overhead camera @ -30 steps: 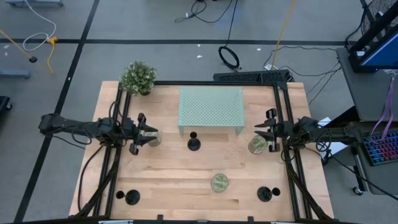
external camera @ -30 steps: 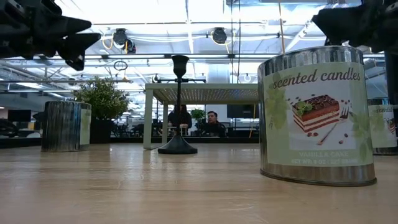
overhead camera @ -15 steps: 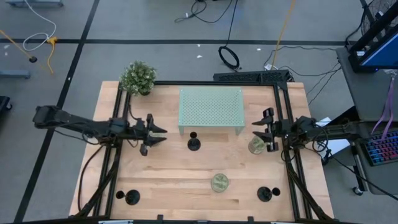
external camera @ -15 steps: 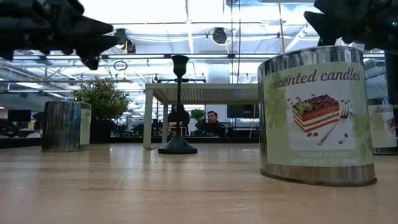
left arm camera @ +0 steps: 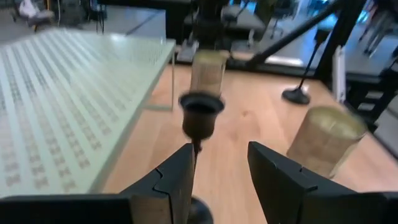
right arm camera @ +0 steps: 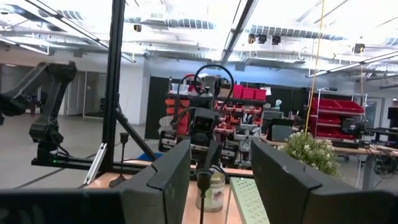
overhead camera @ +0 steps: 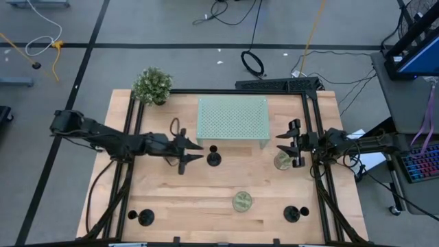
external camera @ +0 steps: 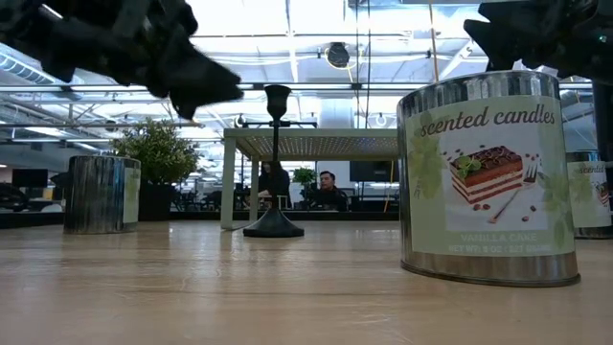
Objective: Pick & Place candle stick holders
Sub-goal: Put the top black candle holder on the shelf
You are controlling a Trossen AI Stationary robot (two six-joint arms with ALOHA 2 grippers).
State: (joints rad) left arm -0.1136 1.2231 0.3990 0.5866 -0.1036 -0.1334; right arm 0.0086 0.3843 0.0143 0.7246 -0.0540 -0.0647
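Observation:
Three black candle stick holders stand on their disc bases: one in the middle (overhead camera: 214, 158) in front of the rack, also in the low view (external camera: 275, 163), one near left (overhead camera: 145, 217), one near right (overhead camera: 293, 213). My left gripper (overhead camera: 195, 153) is open, level, just left of the middle holder. In the left wrist view its cup (left arm camera: 200, 114) stands ahead of the open fingers (left arm camera: 221, 165), the stem close to one fingertip. My right gripper (overhead camera: 285, 144) is open above a tin (overhead camera: 282, 161) at the right.
A pale green perforated rack (overhead camera: 232, 120) stands at the far middle and a potted plant (overhead camera: 151, 85) at the far left corner. A scented-candle tin (overhead camera: 241, 201) sits near the front, another at the left (external camera: 101, 195). Black frame rails (overhead camera: 312, 137) line both sides.
My left gripper has gone toward the table's right edge, away from the left tin and up to the middle candle stick holder, staying open. The holders and tins have kept their places.

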